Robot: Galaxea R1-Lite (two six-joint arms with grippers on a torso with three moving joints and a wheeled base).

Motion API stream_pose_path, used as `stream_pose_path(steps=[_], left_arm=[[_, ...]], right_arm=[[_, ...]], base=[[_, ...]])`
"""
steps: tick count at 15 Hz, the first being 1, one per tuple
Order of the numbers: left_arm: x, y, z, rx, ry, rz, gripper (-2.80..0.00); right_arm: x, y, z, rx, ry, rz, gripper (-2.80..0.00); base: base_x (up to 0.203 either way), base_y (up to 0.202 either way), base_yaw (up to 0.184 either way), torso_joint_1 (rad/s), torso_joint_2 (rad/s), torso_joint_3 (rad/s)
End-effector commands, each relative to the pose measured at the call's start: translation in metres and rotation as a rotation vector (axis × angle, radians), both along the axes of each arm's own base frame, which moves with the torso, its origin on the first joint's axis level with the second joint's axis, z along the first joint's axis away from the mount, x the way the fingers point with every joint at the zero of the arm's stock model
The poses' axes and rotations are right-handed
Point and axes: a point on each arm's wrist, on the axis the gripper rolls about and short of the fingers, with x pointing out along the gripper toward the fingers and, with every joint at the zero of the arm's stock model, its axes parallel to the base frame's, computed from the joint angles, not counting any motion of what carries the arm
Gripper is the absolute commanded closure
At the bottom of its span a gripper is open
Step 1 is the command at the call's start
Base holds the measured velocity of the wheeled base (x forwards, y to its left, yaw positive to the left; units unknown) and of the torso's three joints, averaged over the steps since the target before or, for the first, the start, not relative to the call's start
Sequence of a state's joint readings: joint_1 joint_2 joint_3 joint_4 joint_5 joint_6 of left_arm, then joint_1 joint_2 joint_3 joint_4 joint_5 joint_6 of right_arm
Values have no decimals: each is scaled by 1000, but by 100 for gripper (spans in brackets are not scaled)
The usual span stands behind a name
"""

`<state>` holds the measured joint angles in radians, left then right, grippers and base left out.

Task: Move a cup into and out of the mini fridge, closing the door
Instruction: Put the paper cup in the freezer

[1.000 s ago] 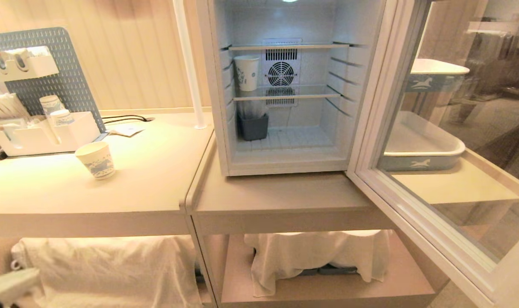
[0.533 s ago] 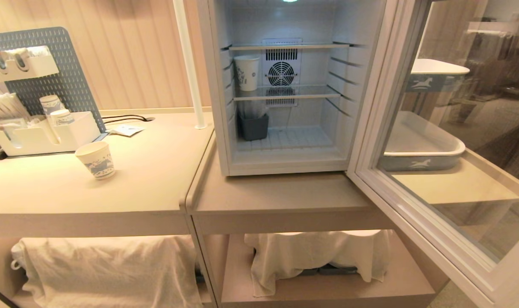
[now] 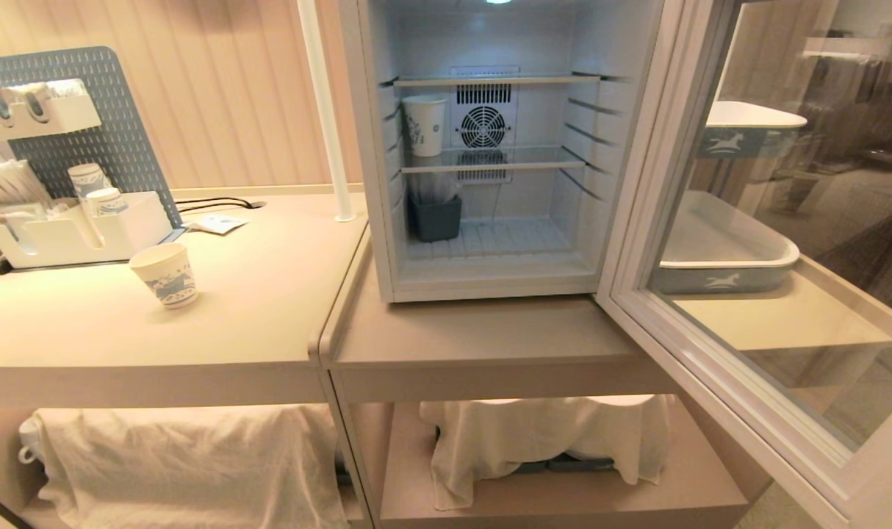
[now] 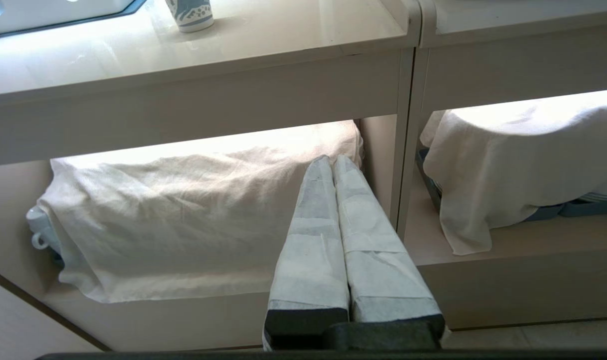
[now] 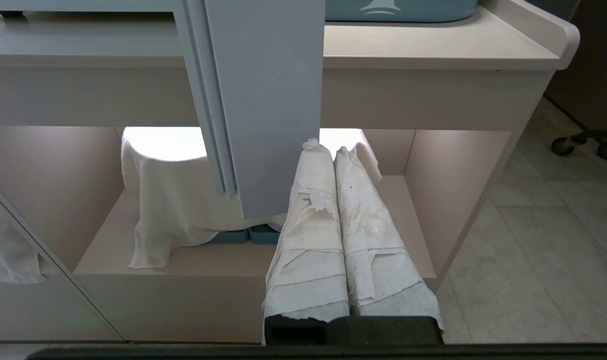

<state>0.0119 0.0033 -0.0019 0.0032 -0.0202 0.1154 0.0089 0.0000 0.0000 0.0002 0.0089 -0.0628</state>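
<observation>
So: no readable writing anywhere; only white horse emblems on two stacked trays [image 3: 721, 283] behind glass. Left gripper [image 4: 332, 159] low before lower shelf, jaws pressed shut, holding nothing. Right gripper [image 5: 322, 147] likewise: jaws shut, empty, just below edge of door [image 3: 747, 308]. Door swung wide open. Cup [image 3: 164, 274] upright on left tabletop [image 3: 270, 294], well apart from mini fridge [image 3: 490, 147]. One other white cup [image 3: 425, 125] on fridge's middle shelf, one grey bin [image 3: 435, 217] below it. Two white cloths [image 3: 189, 463] on lower shelves.
</observation>
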Motion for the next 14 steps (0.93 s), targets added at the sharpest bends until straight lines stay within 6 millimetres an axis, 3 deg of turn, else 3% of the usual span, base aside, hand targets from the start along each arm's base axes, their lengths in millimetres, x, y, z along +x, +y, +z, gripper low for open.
stream_pose_path(steps=[1,7,14], left_arm=[[0,0,-1,-13,4,-1,0],[0,0,-1,-70,6,16,0],[0,0,-1,-46,5,13,0]], right_arm=[[0,0,0,0,-2,1,0],[0,0,0,0,-1,1,0],[0,0,0,-1,-2,1,0]], base=[[0,0,0,0,0,0],[0,0,0,0,0,0],[-180,0,1,1,2,4]])
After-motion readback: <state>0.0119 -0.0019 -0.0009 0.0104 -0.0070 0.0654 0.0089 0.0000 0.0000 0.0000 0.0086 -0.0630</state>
